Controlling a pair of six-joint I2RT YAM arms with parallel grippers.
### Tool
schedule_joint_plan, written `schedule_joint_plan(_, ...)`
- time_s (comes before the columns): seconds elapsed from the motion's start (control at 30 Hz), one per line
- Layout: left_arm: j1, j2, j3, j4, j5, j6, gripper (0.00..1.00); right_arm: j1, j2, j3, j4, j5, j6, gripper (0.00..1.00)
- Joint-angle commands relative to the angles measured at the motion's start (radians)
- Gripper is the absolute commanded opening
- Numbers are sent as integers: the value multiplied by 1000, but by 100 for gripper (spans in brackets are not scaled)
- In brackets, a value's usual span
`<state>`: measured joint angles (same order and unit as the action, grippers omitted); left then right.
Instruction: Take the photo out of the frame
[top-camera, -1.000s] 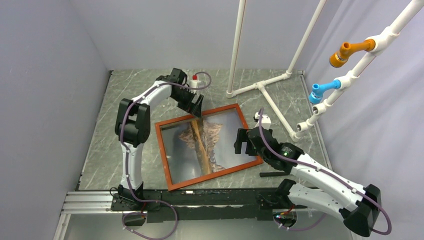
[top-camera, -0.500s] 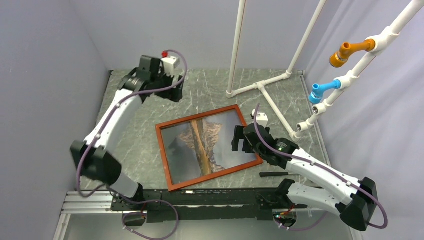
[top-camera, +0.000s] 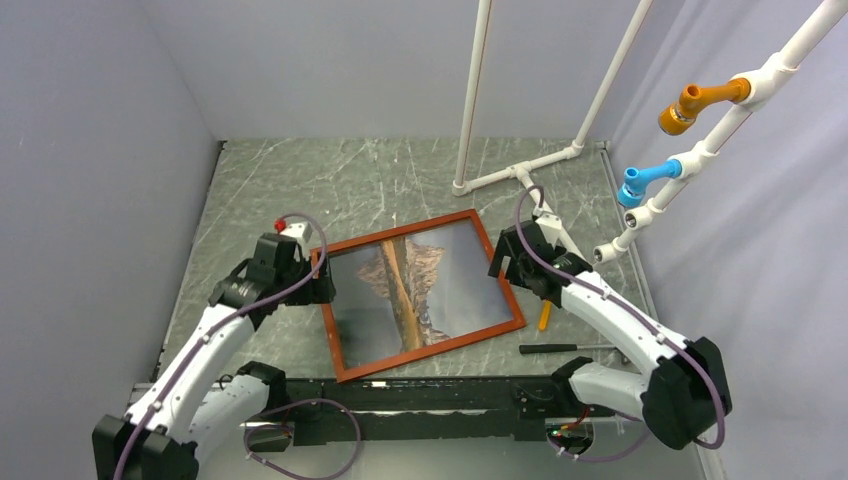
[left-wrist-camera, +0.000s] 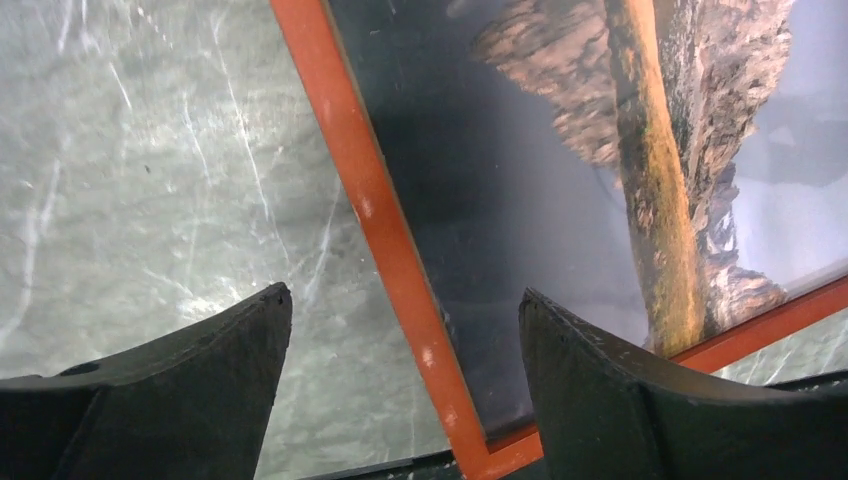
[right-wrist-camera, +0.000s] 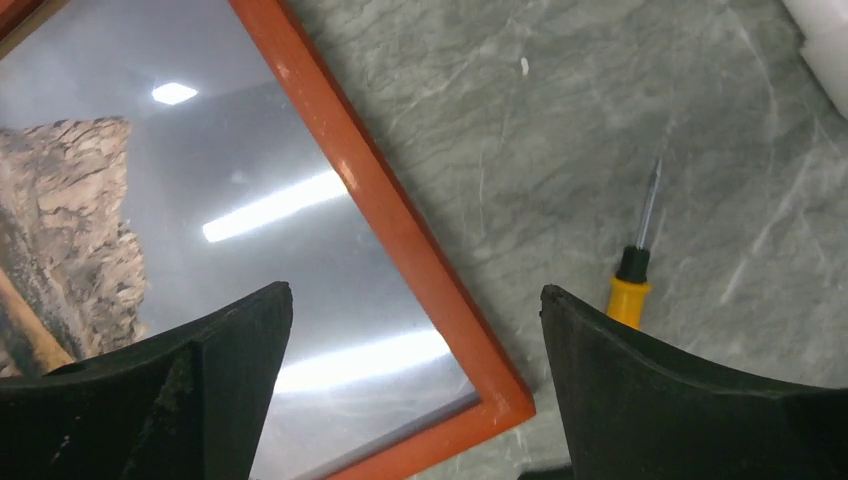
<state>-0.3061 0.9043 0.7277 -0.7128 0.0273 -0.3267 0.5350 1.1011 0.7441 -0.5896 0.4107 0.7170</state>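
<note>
The reddish-brown frame (top-camera: 432, 348) lies flat on the marble table, face up, with the mountain photo (top-camera: 440, 285) inside it under reflective glass. My left gripper (top-camera: 322, 285) is open above the frame's left border. In the left wrist view that border (left-wrist-camera: 385, 230) runs between the spread fingers (left-wrist-camera: 200, 380), and the photo (left-wrist-camera: 650, 180) shows to the right. My right gripper (top-camera: 505, 262) is open above the frame's right border. In the right wrist view the border (right-wrist-camera: 400, 240) and its near corner lie between the fingers (right-wrist-camera: 660, 390), beside the photo (right-wrist-camera: 80, 200). Neither gripper holds anything.
A yellow-handled screwdriver (top-camera: 543, 318) lies just right of the frame, also seen in the right wrist view (right-wrist-camera: 628, 295). A black tool (top-camera: 555, 348) lies near the front edge. A white pipe stand (top-camera: 520, 172) stands behind, with orange and blue fittings at the right.
My left arm swung from the frame's far edge, via the back left of the table, down to its left border. My right gripper shifted back and right to the right border, uncovering the screwdriver.
</note>
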Motion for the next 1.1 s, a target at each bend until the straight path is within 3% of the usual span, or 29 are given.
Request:
schedule_joint_plan(0.0, 6, -101, -99, 130, -54, -222, 85, -83, 79, 6, 147, -112, -115, 92)
schedule_joint_plan(0.2, 6, -104, -232, 223, -78, -382, 80, -147, 238, 53, 232, -187, -237, 75)
schedule_joint_plan(0.43, 5, 0, -259, 274, -52, -385, 78, -148, 340, 68, 273, -244, -329, 67)
schedule_joint_plan(0.57, 5, 31, -290, 331, -37, -382, 76, -150, 343, 36, 311, -268, -346, 56)
schedule_joint_plan(0.8, 4, 99, -298, 339, -24, -377, 71, -150, 388, 64, 302, -305, -367, 55)
schedule_joint_plan(0.93, 4, 115, -302, 358, -19, -376, 66, -152, 418, 79, 305, -327, -378, 46)
schedule_joint_plan(1.07, 4, 141, -298, 377, 17, -358, 59, -151, 445, 100, 293, -328, -390, 44)
